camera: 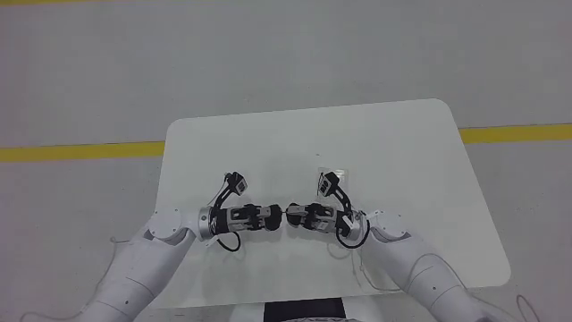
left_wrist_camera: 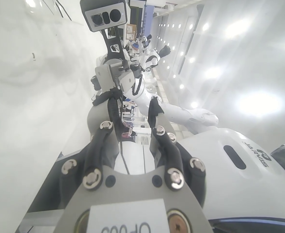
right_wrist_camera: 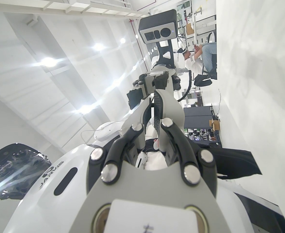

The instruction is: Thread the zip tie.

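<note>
From above, the left gripper (camera: 274, 216) and right gripper (camera: 301, 216) meet tip to tip over the tabletop (camera: 429, 143), a pose suited to feeding tail into head; in the left wrist view its two fingers (left_wrist_camera: 154, 111) stand apart, the one ribbed zip tie (left_wrist_camera: 112, 115) between them; in the right wrist view two fingers (right_wrist_camera: 172, 112) appear clamped on it.

Left pincer (camera: 276, 217) and right pincer (camera: 296, 216) face each other, tips close together.

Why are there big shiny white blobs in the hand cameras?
Left wrist view: the ceiling lamps flare into wide glowing blobs; right wrist view: the roof lights throw streaky glare too; top view: the table is lit evenly, no glare.
</note>
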Tool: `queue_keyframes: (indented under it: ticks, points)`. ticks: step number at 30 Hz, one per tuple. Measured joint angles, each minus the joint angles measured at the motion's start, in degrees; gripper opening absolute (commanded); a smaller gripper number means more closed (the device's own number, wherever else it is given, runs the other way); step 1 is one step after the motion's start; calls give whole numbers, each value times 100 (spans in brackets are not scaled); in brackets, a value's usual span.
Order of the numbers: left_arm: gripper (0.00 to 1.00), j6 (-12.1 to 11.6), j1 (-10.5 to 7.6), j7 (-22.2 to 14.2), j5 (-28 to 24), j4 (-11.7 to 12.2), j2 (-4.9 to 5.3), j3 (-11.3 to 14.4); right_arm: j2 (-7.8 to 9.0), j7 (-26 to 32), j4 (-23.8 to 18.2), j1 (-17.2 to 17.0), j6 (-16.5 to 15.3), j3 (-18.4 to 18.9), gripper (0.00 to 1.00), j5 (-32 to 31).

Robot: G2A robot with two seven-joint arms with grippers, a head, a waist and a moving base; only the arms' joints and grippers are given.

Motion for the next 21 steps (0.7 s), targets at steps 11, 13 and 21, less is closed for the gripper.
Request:
queue_keyframes:
  ticks: [11, 13, 21]
  points:
    - [19, 0, -17, 67, -1, 7, 4, 50, 8, 27, -51, 3, 46, -8, 0, -51]
    - [18, 0, -15, 79, 2, 11, 7, 53, 10, 29, -62, 0, 50, -12, 0, -61]
    - [12, 0, -22, 118, 17, 32, 22, 68, 9, 33, -78, -3, 61, -32, 0, -75]
